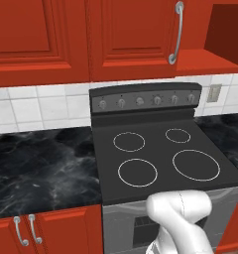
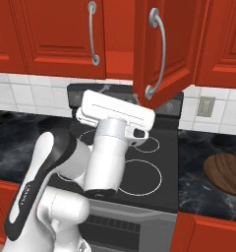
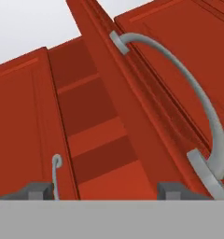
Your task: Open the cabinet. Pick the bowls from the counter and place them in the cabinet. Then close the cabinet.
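The gripper [image 3: 104,191] points up into the cabinet [image 3: 97,140], its fingers spread and holding nothing. The right door's curved handle [image 3: 198,107] lies just to its right, running lengthwise away from the fingertips; that door [image 2: 162,49] hangs partly open above the hand.

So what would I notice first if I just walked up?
Probably the red cabinet door swung partly open above the stove, its curved silver handle sticking out toward you. Right under it, the big white arm reaches up. On the black counter to the right sits a brown bowl.
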Controlling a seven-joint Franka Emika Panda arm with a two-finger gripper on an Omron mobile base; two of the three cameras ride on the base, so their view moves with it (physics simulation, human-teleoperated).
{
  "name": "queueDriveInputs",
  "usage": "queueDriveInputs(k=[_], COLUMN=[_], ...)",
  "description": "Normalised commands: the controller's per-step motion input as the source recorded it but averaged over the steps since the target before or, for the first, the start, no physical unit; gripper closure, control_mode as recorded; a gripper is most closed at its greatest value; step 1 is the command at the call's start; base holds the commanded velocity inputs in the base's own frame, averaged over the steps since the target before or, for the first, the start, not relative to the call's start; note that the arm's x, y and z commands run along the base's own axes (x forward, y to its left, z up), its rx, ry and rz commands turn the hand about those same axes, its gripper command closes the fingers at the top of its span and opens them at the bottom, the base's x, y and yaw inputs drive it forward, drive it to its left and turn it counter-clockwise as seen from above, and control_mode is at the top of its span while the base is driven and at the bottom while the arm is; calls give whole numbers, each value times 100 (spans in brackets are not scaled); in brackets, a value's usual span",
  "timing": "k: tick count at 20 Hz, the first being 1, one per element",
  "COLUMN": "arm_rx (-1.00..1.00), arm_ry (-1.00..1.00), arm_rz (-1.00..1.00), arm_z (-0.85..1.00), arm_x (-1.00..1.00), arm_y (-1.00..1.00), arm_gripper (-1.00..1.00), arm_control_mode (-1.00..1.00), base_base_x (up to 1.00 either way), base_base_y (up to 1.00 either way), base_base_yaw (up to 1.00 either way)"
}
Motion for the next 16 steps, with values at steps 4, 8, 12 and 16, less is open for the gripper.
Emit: queueDriveInputs(k=[4, 8, 12, 16], arm_rx=[0, 2, 11, 20], arm_ry=[5, 1, 2, 1], arm_rz=[-6, -9, -15, -23], arm_z=[-18, -2, -1, 0], arm_x=[97, 60, 60, 28], arm_y=[-25, -38, -93, -100], arm_gripper=[-100, -100, -100, -100], arm_control_mode=[-100, -100, -100, -100], base_base_x=[0, 0, 0, 0], base_base_y=[0, 0, 0, 0], base_base_yaw=[0, 0, 0, 0])
